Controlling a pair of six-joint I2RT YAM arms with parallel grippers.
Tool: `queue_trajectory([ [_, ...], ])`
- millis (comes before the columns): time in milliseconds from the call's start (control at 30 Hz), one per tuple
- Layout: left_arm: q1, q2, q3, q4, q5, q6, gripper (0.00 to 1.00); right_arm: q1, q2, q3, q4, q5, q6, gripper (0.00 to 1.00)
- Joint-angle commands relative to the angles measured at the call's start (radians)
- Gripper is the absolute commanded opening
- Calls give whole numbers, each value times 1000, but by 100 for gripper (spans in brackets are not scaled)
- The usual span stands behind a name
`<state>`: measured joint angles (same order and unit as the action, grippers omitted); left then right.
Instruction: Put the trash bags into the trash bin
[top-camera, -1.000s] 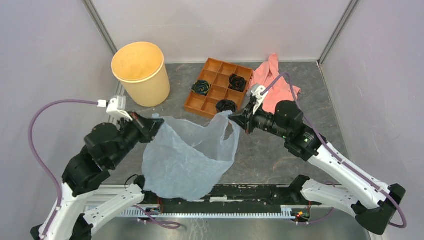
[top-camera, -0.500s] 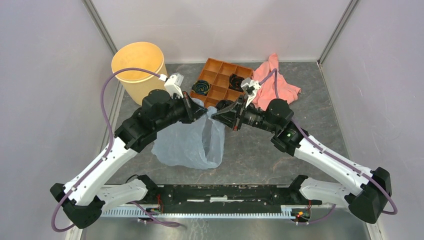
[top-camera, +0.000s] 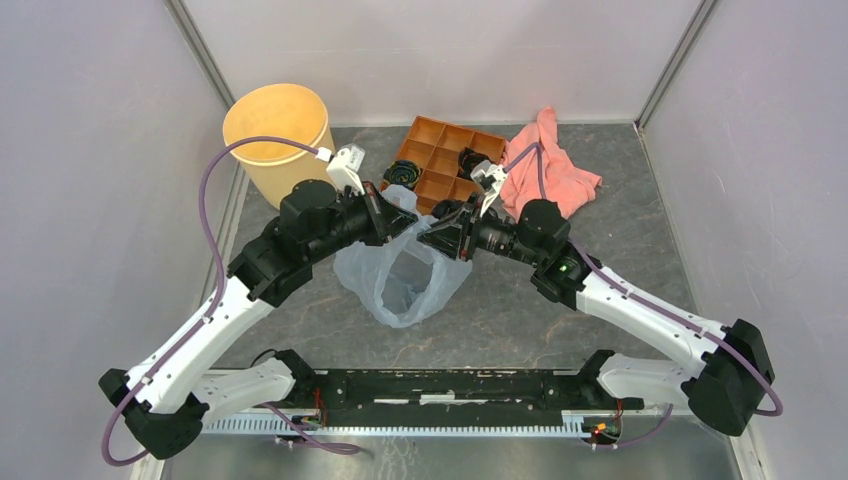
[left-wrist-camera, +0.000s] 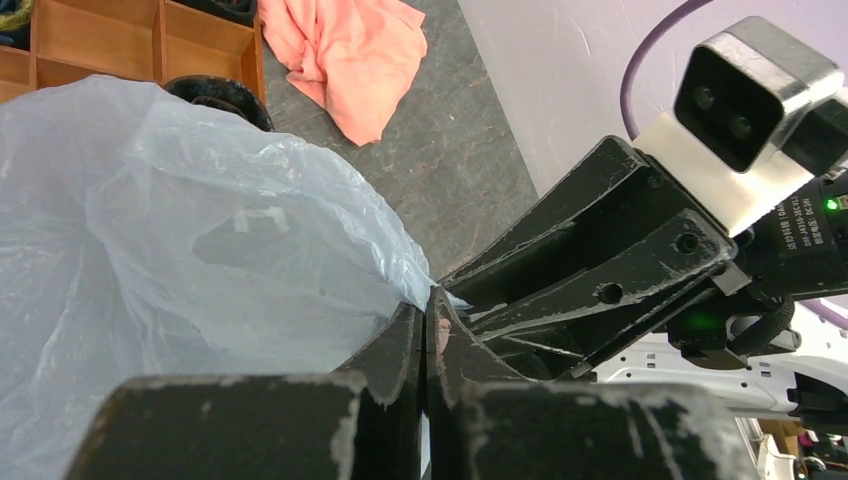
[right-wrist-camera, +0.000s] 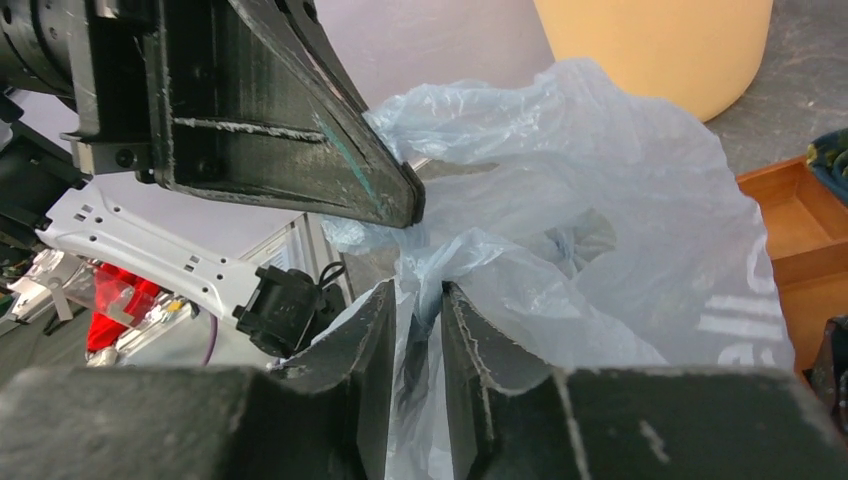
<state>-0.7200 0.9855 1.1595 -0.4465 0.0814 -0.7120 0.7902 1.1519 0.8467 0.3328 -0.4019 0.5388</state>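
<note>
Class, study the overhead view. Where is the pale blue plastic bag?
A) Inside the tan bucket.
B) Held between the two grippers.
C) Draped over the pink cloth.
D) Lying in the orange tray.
B: the bag hangs open between the left gripper and the right gripper, only the left one pinching its rim, outside the bin.

Left arm (top-camera: 215, 322) and right arm (top-camera: 640, 313) share white links, black joints and looping purple cables (top-camera: 213, 178).

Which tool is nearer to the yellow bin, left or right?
Left. The left tool grips the bag just right of the bin; the right tool is open around it farther right, near the orange tray.
</note>
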Motion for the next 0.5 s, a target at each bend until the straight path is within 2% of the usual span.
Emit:
queue_trajectory([
  [0, 0, 13, 20, 41, 15, -24, 2, 6, 3, 6, 112, 9, -15, 31],
  [167, -1, 38, 31, 40, 25, -24, 2, 18, 24, -8, 162, 7, -3, 44],
  [333, -1, 44, 32, 51, 37, -32, 2, 46, 43, -11, 166, 73, -40, 63],
  [467, 0, 44, 34, 52, 40, -35, 2, 69, 59, -4, 152, 143, -77, 67],
])
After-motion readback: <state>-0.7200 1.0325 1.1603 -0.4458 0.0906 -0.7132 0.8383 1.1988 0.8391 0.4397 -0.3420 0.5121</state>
